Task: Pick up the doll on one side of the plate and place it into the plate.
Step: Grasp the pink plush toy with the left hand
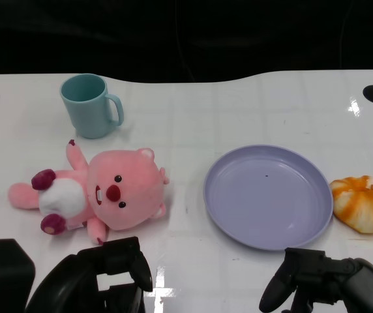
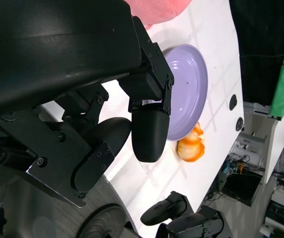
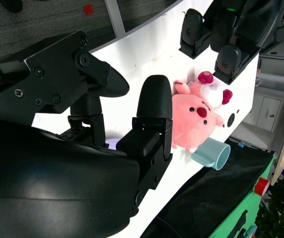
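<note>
A pink plush doll (image 1: 102, 193) with a white belly lies on its back on the white table, left of the lavender plate (image 1: 268, 195). The plate holds nothing. My left hand (image 1: 102, 277) hovers at the table's near edge, just in front of the doll, fingers nearly closed and holding nothing. My right hand (image 1: 317, 283) sits low at the near right, in front of the plate, also holding nothing. The right wrist view shows the doll (image 3: 194, 116) beyond my fingers (image 3: 154, 106). The left wrist view shows the plate (image 2: 186, 94) past my fingers (image 2: 149, 134).
A teal mug (image 1: 90, 105) stands behind the doll. An orange-and-white striped plush (image 1: 365, 203) lies right of the plate. Black round marks sit at the table's far corners. A dark backdrop lies beyond the far edge.
</note>
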